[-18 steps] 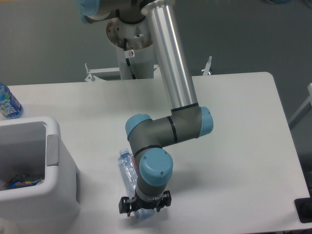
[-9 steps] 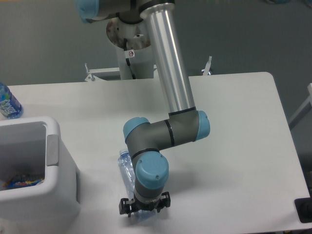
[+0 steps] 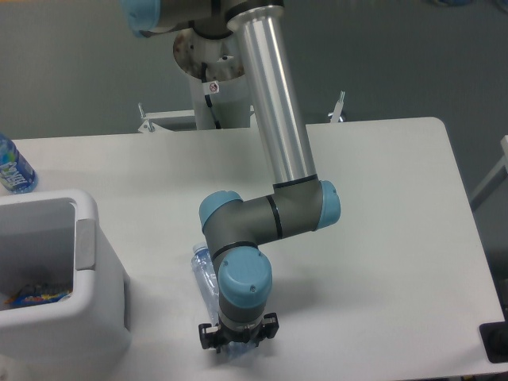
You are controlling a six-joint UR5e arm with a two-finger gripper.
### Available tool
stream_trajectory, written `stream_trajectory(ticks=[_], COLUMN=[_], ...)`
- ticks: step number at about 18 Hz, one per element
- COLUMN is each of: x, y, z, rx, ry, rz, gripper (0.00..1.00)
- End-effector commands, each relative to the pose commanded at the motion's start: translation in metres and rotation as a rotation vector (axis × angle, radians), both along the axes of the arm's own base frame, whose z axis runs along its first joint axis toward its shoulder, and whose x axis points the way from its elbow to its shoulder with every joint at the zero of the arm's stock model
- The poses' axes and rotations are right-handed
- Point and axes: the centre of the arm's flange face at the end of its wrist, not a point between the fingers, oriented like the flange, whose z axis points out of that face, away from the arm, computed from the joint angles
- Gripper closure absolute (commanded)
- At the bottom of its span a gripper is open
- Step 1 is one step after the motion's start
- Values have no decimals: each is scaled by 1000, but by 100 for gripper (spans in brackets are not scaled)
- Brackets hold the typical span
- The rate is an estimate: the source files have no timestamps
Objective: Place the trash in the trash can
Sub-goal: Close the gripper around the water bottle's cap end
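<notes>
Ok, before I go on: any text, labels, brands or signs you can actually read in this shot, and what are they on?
Nothing is legible.
Small round red-and-white sticker on the robot's base column: a sign, too small to read.
Blue label on the intact bottle at the table's left edge: pale print, blurred.
Crushed clear bottle by the hand: no readable label showing.
Wrapper in the trash can: colours only.

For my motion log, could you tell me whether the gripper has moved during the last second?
Yes. The gripper has crept toward the table's near edge.
</notes>
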Motion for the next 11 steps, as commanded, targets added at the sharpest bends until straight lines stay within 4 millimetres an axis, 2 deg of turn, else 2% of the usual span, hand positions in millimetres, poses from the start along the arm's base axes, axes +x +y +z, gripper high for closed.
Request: stream_trajectory(ticks=[6,11], x=[0,-2], y=[-1,0], z=[0,13], rx=[-15,0], ry=[18,34], rz=[-2,-7], gripper=[38,38])
